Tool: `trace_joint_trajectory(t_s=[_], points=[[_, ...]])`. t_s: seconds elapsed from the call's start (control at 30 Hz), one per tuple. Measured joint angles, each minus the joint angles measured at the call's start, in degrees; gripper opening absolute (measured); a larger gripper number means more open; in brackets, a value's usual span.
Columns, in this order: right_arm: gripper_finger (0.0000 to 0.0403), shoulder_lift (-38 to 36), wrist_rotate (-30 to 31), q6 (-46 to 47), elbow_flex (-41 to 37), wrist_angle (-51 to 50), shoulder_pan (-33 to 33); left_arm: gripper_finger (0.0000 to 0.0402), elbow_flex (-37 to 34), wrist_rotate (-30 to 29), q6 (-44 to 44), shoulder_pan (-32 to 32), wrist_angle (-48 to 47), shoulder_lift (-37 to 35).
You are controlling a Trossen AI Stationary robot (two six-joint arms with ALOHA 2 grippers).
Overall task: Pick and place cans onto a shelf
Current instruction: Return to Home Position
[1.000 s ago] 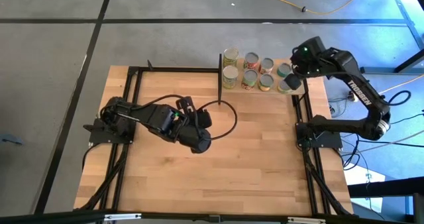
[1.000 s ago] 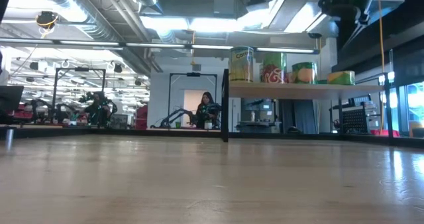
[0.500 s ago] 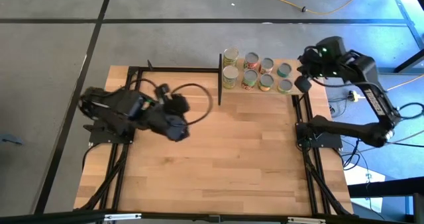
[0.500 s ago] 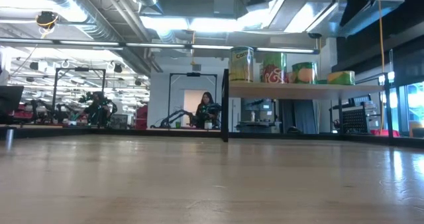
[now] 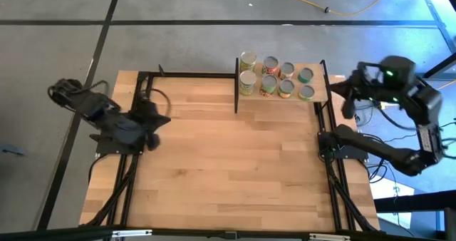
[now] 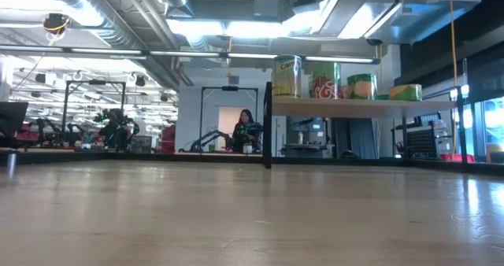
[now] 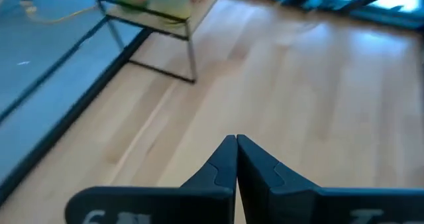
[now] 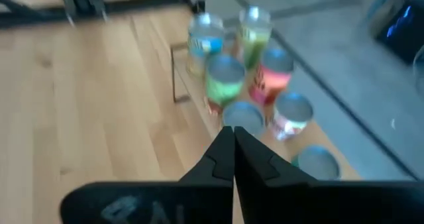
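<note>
Several cans (image 5: 274,77) stand upright in two rows on the shelf (image 5: 319,84), a raised wood board at the table's far right; they also show in the low view (image 6: 315,79) and the right wrist view (image 8: 245,78). My left gripper (image 7: 236,144) is shut and empty, above the table's left edge near its arm's base (image 5: 158,118). My right gripper (image 8: 233,134) is shut and empty, just off the shelf's right end, past the table's right edge (image 5: 348,104). Neither gripper shows in the low view.
Black frame rails (image 5: 185,74) run along the table's far, left and right sides. The wooden tabletop (image 5: 235,162) lies between the two arm bases. A person (image 6: 246,128) sits far behind the table in the room.
My left gripper has drawn back from the table's middle toward its left edge. My right gripper has pulled away from over the shelf's right end toward the table's right edge and risen a little. The cans have stayed in place on the shelf.
</note>
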Motion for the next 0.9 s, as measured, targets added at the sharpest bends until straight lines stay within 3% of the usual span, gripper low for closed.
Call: trace_joint_trajectory(t_s=[0.37,0.47,0.7,0.9], points=[[0.0002,-9.8,-9.3,7.6,-1.3,2.0,0.0,0.0000,-26.2,-1.2,13.5,-5.2,25.2,-29.5],[0.0002,-13.6,-13.7,7.4,-5.4,3.3,0.0,0.0000,-32.0,-0.2,18.1,-5.2,31.9,-36.6],[0.0002,-24.3,-15.6,10.5,-18.5,6.7,0.0,0.0000,-43.6,2.2,30.1,-5.2,48.6,-50.4],[0.0002,-33.2,-18.5,12.9,-26.5,7.2,0.0,0.0000,-50.2,5.2,37.3,-5.2,55.9,-56.5]])
